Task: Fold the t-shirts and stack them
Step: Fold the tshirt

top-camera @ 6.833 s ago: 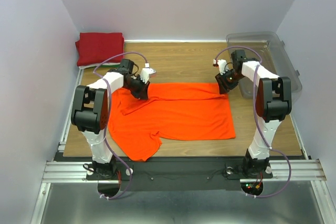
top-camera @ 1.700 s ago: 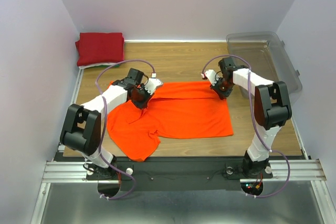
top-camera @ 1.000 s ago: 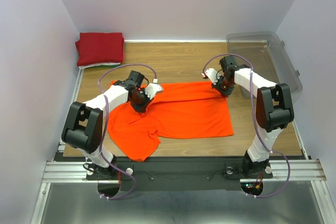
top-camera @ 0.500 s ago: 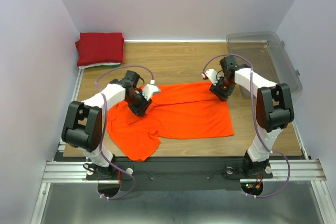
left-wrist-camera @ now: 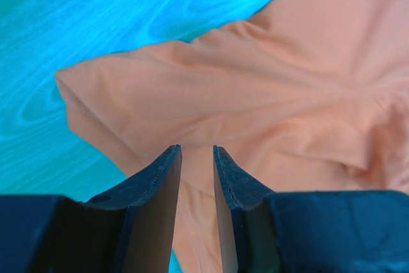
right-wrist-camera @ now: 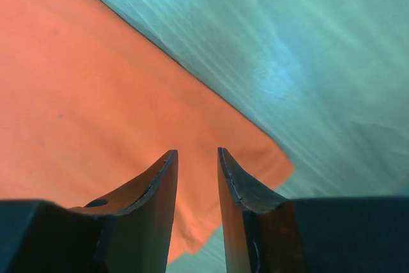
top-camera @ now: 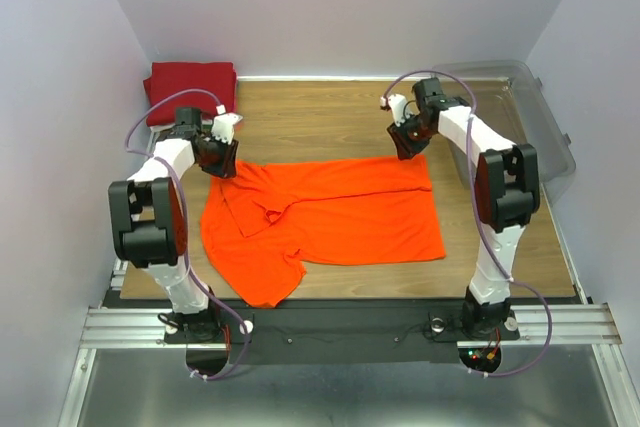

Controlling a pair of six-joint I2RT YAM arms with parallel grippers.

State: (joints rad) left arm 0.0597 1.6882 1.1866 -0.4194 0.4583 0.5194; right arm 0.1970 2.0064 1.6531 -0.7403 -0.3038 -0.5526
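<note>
Your left arm (top-camera: 150,217) rises from its base, folds at the elbow, and sends its forearm back along the left side to the left gripper (top-camera: 222,157). Your right arm (top-camera: 497,197) stands taller, its forearm running back and inward to the right gripper (top-camera: 405,142). Both grippers seem to tip downward, though the overhead view shows them small. In each wrist view the dark fingers (left-wrist-camera: 156,183) stand a narrow slot apart, only slightly parted.
</note>
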